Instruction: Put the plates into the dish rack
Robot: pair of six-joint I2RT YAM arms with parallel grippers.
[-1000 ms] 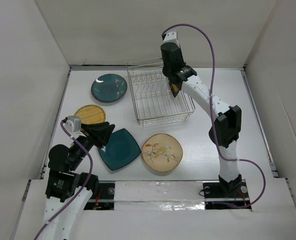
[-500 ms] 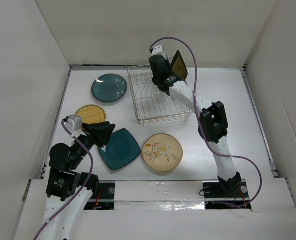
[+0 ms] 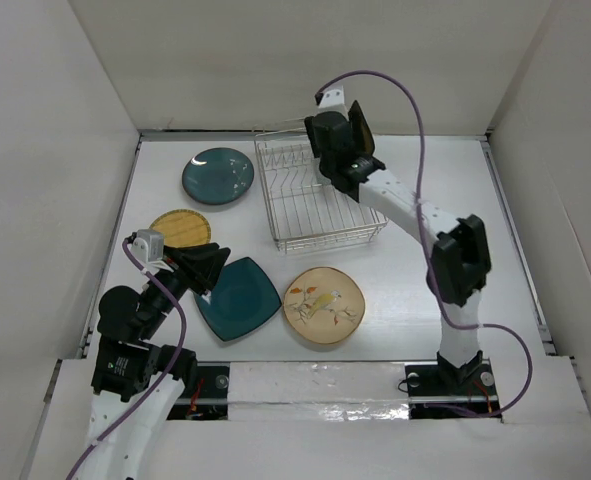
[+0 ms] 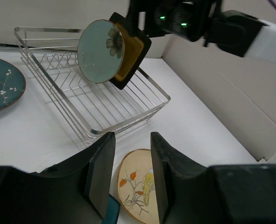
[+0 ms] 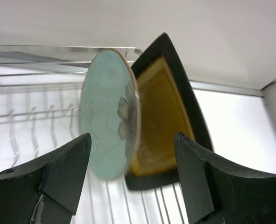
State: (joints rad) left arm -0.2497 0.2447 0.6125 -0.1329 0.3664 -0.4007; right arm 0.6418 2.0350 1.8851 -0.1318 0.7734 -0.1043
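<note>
Top view: white table (image 3: 415,300) inside white walls, with 2 arms mounted at the near edge.

Dish rack (image 3: 327,238) at rear centre, holding 2 of the 6 plates on edge at its far right end. Pale green round plate (image 4: 98,51), tilted. Directly behind it, black-rimmed amber square plate (image 4: 130,51), leaning the same way. Faces close together; contact between them not discernible.

Right gripper (image 3: 341,140) above the rack's rear right corner. Fingers (image 5: 65,172) spread wide, flanking both racked plates in the wrist view, clasping neither.

Remaining 4 plates flat on the table. Dark teal round plate (image 3: 218,175) left of the rack. Yellow woven-look round plate (image 3: 180,228) nearer the left arm. Dark teal rounded-square plate (image 3: 240,298) at front left. Beige round plate with bird painting (image 3: 323,305) just beside it, in front of the rack.

Left gripper (image 3: 207,268) high over the rounded-square plate's left edge. Fingers (image 4: 100,177) parted by a narrow gap, nothing pinched, the bird plate visible through the gap.
</note>
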